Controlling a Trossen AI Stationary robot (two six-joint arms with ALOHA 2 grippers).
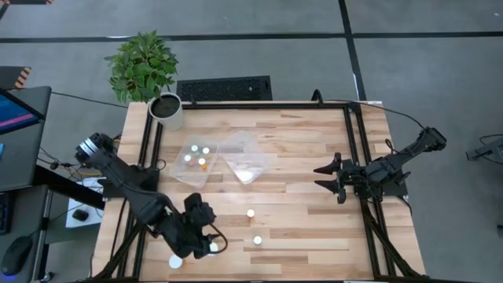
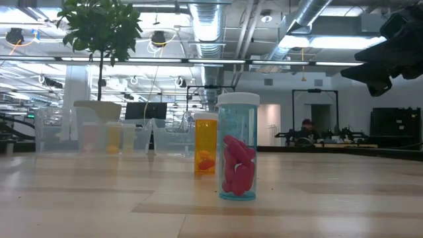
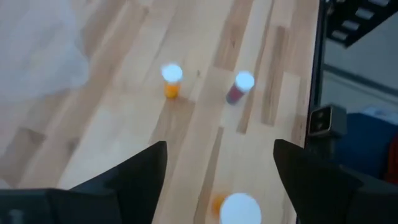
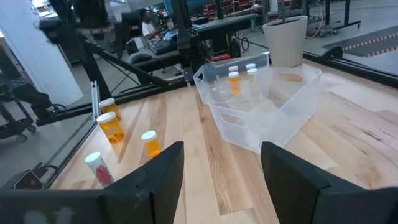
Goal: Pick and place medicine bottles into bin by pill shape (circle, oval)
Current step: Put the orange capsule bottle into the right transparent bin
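Note:
Two small white-capped bottles stand on the wooden table: an orange one [image 1: 251,213] and one with pink pills [image 1: 257,240]; both show in the low view [image 2: 205,142] [image 2: 238,155]. Another bottle [image 1: 174,261] stands by the near edge. My left gripper [image 1: 211,240] is open near the table's near edge. An orange bottle with a white cap [image 3: 239,208] stands between its fingers, untouched. My right gripper [image 1: 317,177] is open and empty at the table's right. Several bottles [image 1: 198,157] stand in the left clear bin [image 1: 187,171].
A second clear bin [image 1: 247,161] stands right of the first, its contents unclear. A white pot with a green plant [image 1: 167,110] stands at the far left corner. Black frame rails [image 1: 355,157] run along the table's left and right sides. Bare wood lies between the bins and my right gripper.

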